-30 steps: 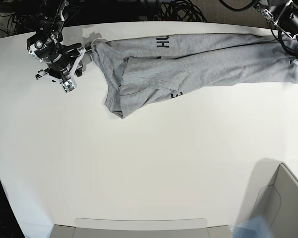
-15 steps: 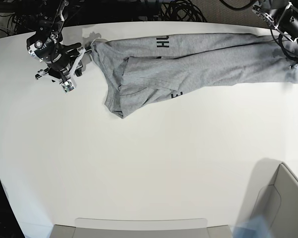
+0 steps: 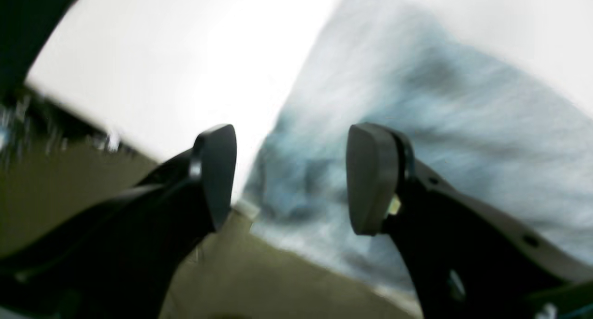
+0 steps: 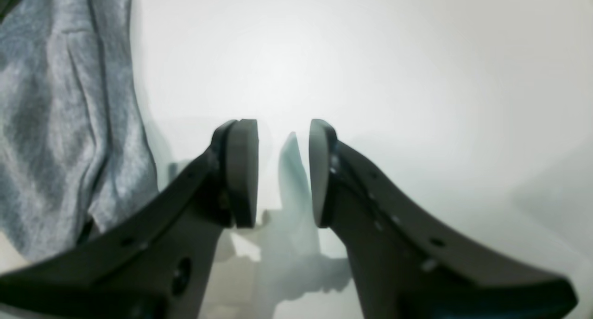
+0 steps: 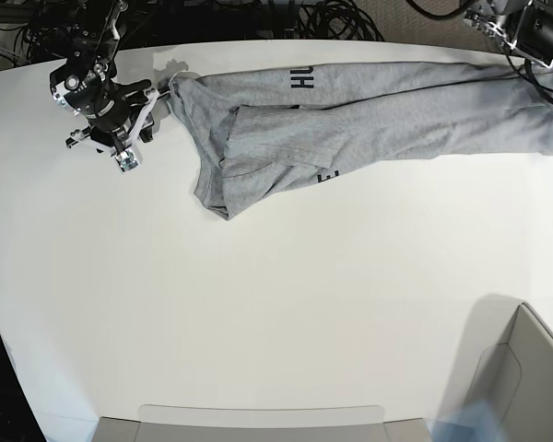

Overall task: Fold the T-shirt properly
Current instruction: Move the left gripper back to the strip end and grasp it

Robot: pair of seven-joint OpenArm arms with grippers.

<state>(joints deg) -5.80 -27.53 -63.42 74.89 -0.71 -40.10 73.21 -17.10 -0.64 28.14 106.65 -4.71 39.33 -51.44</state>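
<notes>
1. Grey, soft cotton: the T-shirt (image 5: 369,110) lies stretched in a long rumpled band across the table's (image 5: 276,322) far side, black lettering partly folded under.
2. Right gripper (image 5: 111,138), beside its bunched end, is parted and holds nothing.
3. Left gripper (image 3: 289,175) stands wide, released over the hem.
4. Folding now would likely trap creases.

White table (image 5: 258,313); grey T-shirt (image 5: 369,115) lying stretched along far edge, rumpled at left end.

left gripper (image 3: 291,177) jaws apart (blurred), right gripper (image 4: 282,173) parted
</notes>
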